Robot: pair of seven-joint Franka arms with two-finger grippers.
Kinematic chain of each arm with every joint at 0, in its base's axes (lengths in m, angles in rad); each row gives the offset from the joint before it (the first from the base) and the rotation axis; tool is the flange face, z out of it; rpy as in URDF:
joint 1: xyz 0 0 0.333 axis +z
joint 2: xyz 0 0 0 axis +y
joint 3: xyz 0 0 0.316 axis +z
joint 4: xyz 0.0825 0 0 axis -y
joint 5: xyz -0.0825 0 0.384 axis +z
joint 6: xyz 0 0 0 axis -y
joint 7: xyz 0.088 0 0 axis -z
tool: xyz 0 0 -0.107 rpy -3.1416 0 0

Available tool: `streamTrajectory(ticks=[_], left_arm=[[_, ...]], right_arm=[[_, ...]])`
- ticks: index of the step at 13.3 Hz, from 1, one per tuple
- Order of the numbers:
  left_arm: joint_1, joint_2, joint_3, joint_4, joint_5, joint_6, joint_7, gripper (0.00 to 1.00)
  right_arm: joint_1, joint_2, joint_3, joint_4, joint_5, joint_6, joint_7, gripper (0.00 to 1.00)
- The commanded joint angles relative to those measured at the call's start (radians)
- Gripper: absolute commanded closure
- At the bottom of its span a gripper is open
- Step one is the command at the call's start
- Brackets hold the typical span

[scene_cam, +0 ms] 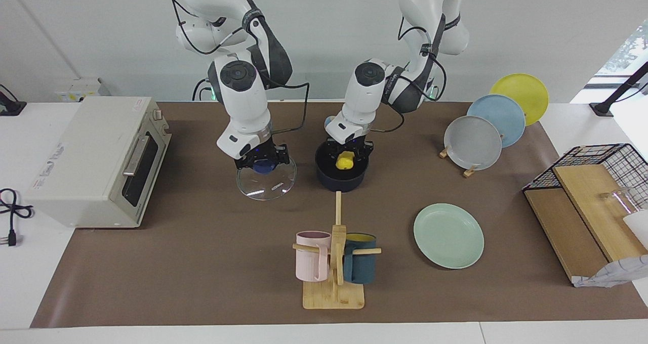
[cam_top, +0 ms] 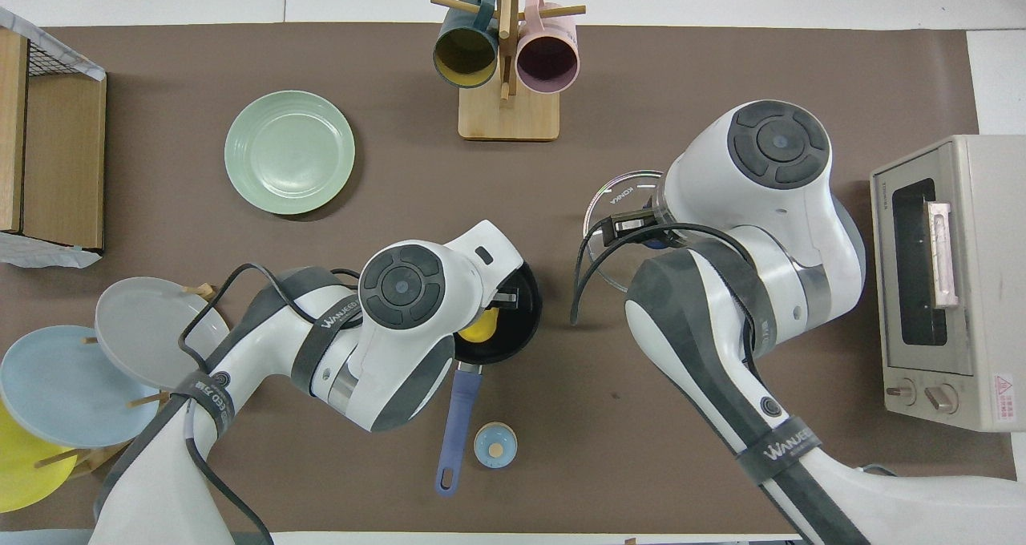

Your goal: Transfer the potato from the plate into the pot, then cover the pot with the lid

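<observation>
I log potato [scene_cam: 346, 160] in left gripper [scene_cam: 347, 158] at pot [scene_cam: 340, 174] mid-frame, plate [scene_cam: 448, 235] bare; right gripper [scene_cam: 262, 162] clamps lid [scene_cam: 266, 182] knob, holding it beside the pot.

Both arms reach down steeply with wrists bent toward the table, the left gripper [scene_cam: 347, 158] low with its fingers closed on something yellow, the right gripper [scene_cam: 262, 163] low toward the right arm's end, fingers closed on a blue knob.

Yellow potato [scene_cam: 346, 160] in navy pot [scene_cam: 340, 181]; mint plate [scene_cam: 448, 235] bare; glass lid [scene_cam: 266, 180] flat.
</observation>
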Motion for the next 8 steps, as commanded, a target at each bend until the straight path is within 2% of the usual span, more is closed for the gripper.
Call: streamTrajectory(ticks=[1,6,7,8], left_arm=[[-0.027,0.000,0.019,-0.053,0.025,0.064,-0.017,1.00],[-0.049,0.026,0.021,-0.052,0.055,0.072,-0.031,1.00],[-0.050,0.026,0.021,-0.052,0.058,0.070,-0.031,0.19],[-0.049,0.025,0.021,-0.046,0.069,0.059,-0.031,0.00]], right_arm=[[-0.003,0.003,0.002,0.023,0.019,-0.026,0.014,1.00],[-0.001,0.003,0.002,0.023,0.019,-0.026,0.023,1.00],[-0.001,0.003,0.002,0.023,0.019,-0.024,0.031,1.00],[-0.001,0.003,0.004,0.023,0.019,-0.024,0.035,1.00]])
